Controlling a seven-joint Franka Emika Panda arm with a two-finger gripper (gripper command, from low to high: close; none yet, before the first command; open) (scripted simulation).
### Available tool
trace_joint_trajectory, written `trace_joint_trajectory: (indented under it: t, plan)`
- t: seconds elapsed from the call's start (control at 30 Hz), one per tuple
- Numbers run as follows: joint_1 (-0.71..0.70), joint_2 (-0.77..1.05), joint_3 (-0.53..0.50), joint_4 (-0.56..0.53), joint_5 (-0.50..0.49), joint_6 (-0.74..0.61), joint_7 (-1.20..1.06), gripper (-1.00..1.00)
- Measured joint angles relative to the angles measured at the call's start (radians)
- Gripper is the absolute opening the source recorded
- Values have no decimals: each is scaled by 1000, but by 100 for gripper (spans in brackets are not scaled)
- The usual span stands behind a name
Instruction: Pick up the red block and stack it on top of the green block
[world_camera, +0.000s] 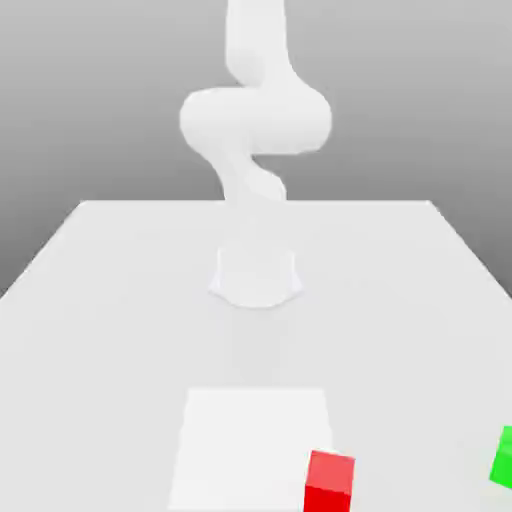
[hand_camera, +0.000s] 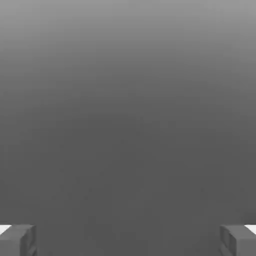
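Evidently nothing is being grasped yet: the red block is sitting on the worktop, well apart from the green block toward the exterior view's right, and the pincer, gaping wide and empty, is needing to descend over red.

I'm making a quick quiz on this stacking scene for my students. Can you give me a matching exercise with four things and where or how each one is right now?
Things:
1. red block
2. green block
3. arm
4. gripper

Places or states:
A. at the exterior view's right edge, partly cut off
B. jaws wide apart, nothing between them
C. on the table, at the corner of a paler square patch
D. rising at the far middle of the table

Pairs: 1-C, 2-A, 3-D, 4-B
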Motion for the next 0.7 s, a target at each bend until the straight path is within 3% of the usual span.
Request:
trace_joint_trajectory:
  t: [0.4,0.7]
  plan:
    - [-68,442,128,-45,-93,144,231,0]
    - [-45,766,152,-79,-131,254,380,0]
